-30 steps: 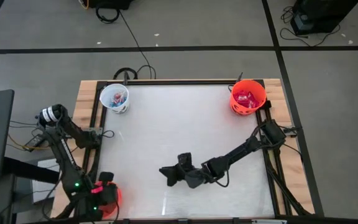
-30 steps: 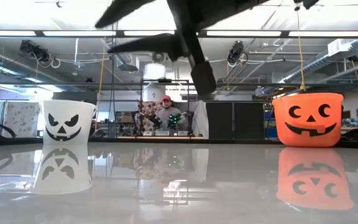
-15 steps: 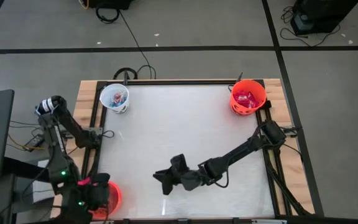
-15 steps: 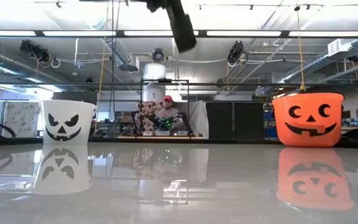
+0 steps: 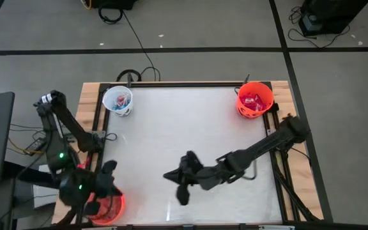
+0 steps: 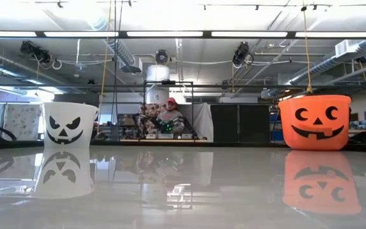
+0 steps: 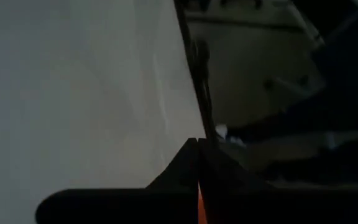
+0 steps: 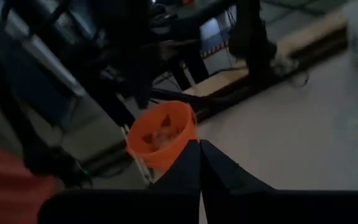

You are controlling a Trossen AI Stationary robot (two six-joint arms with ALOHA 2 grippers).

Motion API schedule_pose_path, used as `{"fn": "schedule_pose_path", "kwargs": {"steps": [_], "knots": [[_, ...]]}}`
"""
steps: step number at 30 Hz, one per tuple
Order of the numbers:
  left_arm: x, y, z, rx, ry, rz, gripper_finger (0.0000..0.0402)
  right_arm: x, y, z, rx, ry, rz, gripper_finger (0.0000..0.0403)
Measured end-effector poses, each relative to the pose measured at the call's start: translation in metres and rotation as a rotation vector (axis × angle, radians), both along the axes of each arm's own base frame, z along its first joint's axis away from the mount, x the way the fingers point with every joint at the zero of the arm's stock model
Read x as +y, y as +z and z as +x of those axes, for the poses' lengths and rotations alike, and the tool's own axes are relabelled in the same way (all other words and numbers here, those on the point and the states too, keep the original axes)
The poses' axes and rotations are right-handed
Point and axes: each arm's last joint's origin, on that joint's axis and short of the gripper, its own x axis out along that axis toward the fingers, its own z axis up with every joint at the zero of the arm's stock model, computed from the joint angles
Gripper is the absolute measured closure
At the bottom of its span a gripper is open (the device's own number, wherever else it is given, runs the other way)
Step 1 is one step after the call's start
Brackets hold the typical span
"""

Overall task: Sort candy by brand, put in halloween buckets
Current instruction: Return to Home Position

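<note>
Status: right gripper closed, empty, now risen out of low view | left gripper closed just beside orange bucket | candy inside it, well ahead of right gripper | sorting seems finished.

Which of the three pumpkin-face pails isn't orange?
The white bucket in the far-left corner; the far-right bucket and the near-left bucket are both orange.
</note>
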Motion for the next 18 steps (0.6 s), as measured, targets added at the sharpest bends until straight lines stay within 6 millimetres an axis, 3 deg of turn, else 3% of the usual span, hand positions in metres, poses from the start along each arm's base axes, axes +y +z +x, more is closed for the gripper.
{"fn": "schedule_pose_path", "kwargs": {"steps": [8, 11, 18], "knots": [[0.055, 0.028, 0.032, -0.187, 0.052, 0.089, 0.0397, -0.02, 0.056, -0.069, 0.137, 0.147, -0.427, 0.0398], [0.072, 0.037, 0.041, -0.27, 0.079, 0.131, 0.0398, -0.03, 0.072, -0.1, 0.191, 0.094, -0.467, 0.0399], [0.109, 0.066, 0.041, -0.493, 0.162, 0.201, 0.04, -0.058, 0.118, -0.162, 0.103, 0.051, -0.512, 0.04]]}}
